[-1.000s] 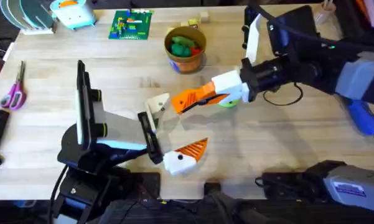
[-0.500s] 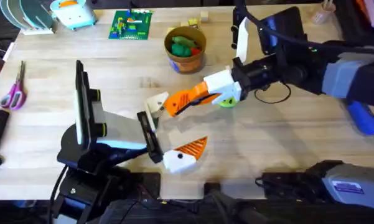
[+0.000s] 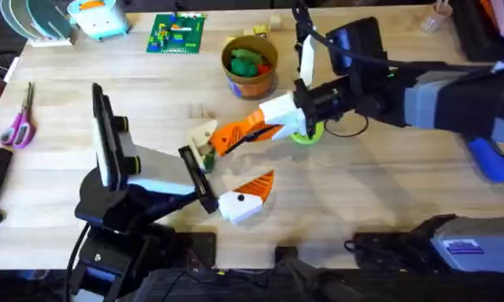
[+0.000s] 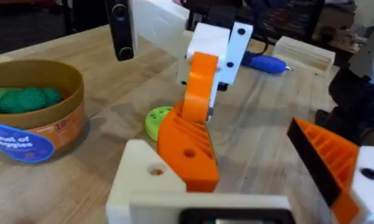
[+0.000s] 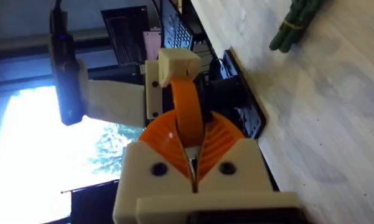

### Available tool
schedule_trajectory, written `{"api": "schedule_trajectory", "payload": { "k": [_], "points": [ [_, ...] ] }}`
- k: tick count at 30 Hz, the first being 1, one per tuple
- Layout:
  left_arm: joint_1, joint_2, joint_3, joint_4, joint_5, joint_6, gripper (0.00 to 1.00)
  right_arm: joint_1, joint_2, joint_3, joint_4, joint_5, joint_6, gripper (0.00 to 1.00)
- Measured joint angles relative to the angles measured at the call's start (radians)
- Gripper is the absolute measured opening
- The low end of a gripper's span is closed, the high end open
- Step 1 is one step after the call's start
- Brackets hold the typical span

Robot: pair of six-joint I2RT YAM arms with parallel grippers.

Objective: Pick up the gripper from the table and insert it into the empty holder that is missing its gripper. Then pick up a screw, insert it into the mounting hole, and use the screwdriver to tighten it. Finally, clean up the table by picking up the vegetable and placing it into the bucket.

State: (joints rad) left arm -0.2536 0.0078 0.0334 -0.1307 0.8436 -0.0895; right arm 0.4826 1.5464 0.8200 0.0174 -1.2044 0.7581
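Left gripper [image 3: 226, 180] low at table's near middle, jaws spread wide: far finger is bare white holder [image 3: 203, 137], near finger carries orange ribbed pad. Gripper [image 3: 235, 132], flat orange ribbed wedge, pressed against holder face. Right gripper [image 3: 226, 138] clamped shut on gripper. Bucket [image 3: 250, 67] behind, green vegetable [image 3: 245, 62] inside. Blue screwdriver [image 3: 489, 157] far right.

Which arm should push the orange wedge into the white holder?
Right. The right pincer is shut on the orange gripper, which already sits against the empty holder. The left arm carries that holder, so it probably just needs to hold steady.
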Motion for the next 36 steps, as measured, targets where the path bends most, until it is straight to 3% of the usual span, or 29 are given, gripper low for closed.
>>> {"api": "schedule_trajectory", "payload": {
  "k": [13, 26, 36],
  "points": [
    [0.003, 0.004, 0.0, 0.001, -0.031, -0.021, 0.991, 0.102, 0.013, 0.001, 0.162, 0.175, 0.306, 0.008],
    [0.013, 0.014, 0.0, 0.003, -0.11, -0.05, 0.991, 0.175, 0.004, 0.006, 0.224, 0.373, 0.41, 0.008],
    [0.017, 0.014, 0.0, 0.003, -0.132, -0.054, 0.991, 0.197, 0.004, 0.006, 0.238, 0.424, 0.423, 0.008]
  ]
}}
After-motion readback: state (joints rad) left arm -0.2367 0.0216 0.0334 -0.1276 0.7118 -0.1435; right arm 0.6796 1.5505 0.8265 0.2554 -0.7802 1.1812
